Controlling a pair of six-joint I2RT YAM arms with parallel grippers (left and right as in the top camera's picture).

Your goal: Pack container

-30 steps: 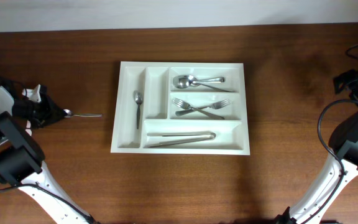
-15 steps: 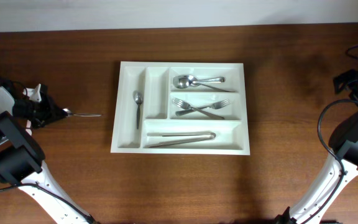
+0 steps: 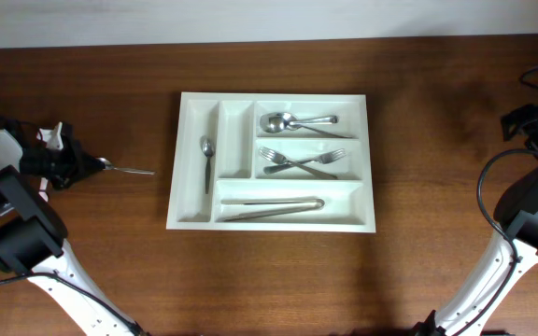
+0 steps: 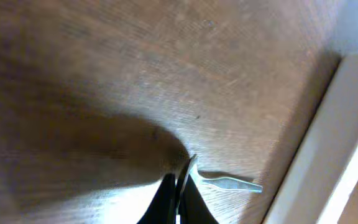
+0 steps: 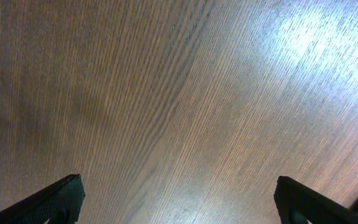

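The white container (image 3: 190, 201) lies mid-table, and its rim (image 4: 347, 118) shows at the right of the left wrist view. It holds a small spoon (image 3: 207, 161), larger spoons (image 3: 292, 122), crossed forks (image 3: 299, 161) and tongs (image 3: 269, 207). Left of it, a loose spoon (image 3: 131, 171) lies on the wood, with its handle (image 4: 229, 183) pointing at the tray. My left gripper (image 3: 86, 168) (image 4: 180, 186) is shut on the spoon's bowl end. My right gripper (image 5: 182, 202) stands open over bare wood at the far right, nothing between its fingers (image 5: 61, 196).
The wooden table (image 3: 437, 233) runs to a pale wall along the back. The left arm's base (image 3: 17, 233) stands at the front left and the right arm's base (image 3: 530, 224) at the front right, with cables near the right edge.
My left gripper has closed on the loose spoon and edged slightly right with it. The right arm has not moved.
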